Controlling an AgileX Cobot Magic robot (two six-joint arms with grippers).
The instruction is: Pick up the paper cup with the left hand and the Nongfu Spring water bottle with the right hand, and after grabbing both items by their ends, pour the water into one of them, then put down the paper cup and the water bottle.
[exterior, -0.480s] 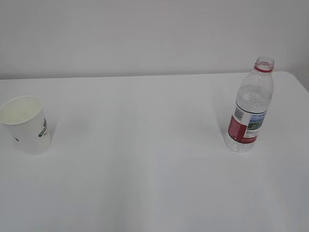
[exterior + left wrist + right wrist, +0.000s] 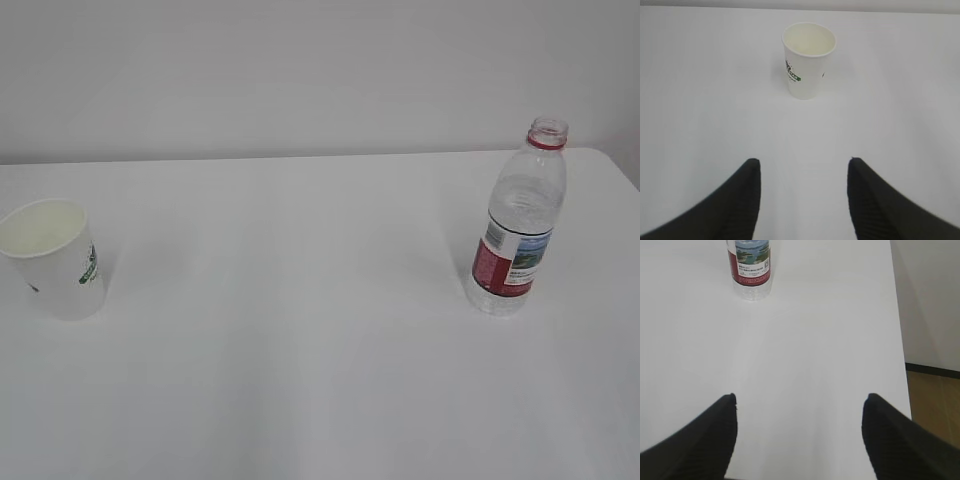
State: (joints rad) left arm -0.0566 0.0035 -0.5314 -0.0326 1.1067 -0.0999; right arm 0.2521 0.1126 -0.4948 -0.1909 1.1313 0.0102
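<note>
1. White table (image 2: pixel 300 330) and a plain pale wall fill the scene; nothing has been lifted yet, so the step in hand is judged to be the approach.
2. Ahead of the left hand (image 2: pixel 804 167), well apart, the paper cup (image 2: pixel 807 60) stands upright; the fingers are parted moderately and nothing is held.
3. Ahead and to the left of the right hand (image 2: pixel 799 402), the Nongfu Spring water bottle (image 2: pixel 750 267) stands uncapped; those fingers are spread wide, empty.
4. Each hand should be centred before closing (the bottle sits off-axis), and the cup gripped gently to avoid crushing.
</note>
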